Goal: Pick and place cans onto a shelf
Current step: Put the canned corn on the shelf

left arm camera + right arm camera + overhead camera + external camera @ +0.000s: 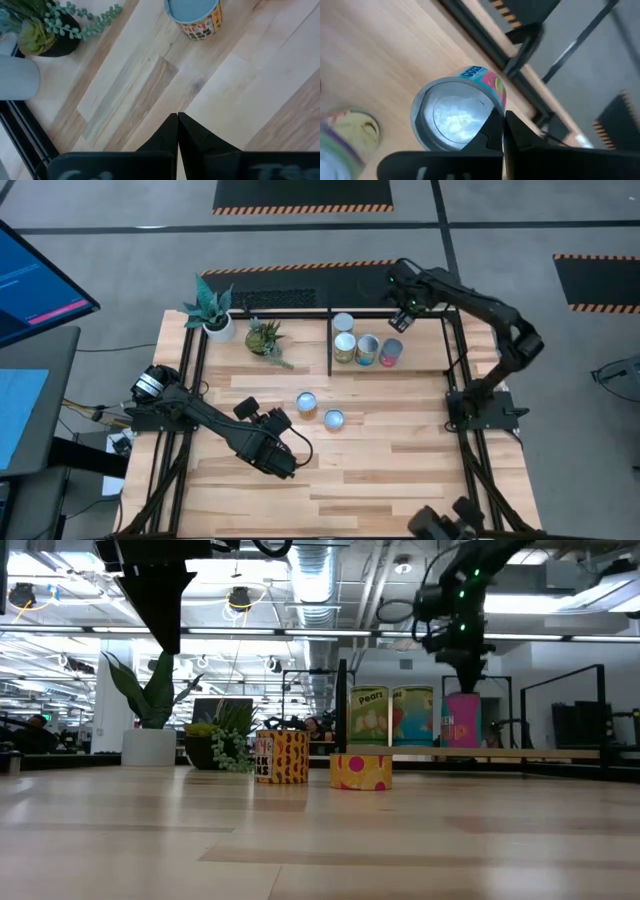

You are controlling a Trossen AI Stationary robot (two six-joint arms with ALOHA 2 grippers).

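Note:
Three cans stand in the shelf (425, 340): one at the back (343, 323) and two in a row (367, 350), the pink-labelled one (391, 353) held at their right. Two more cans (306, 404) (334, 419) stand upright on the table's middle. My right gripper (503, 124) is shut on the pink can's rim; the low view shows it over that can (462, 720). My left gripper (177, 122) is shut and empty above the table's near left (283, 460), short of the orange-labelled can (194, 17). My right gripper's shut fingertips (492, 127) pinch the rim of the pink can's top (487, 102), on the can's far side. The can hangs from them above the shelf base.
Two potted plants (212, 312) (265, 338) stand at the far left of the table. A black upright bar (329, 345) bounds the shelf's left side. Black frame bars run along the table's left and right edges. Bare wood lies toward the near edge.

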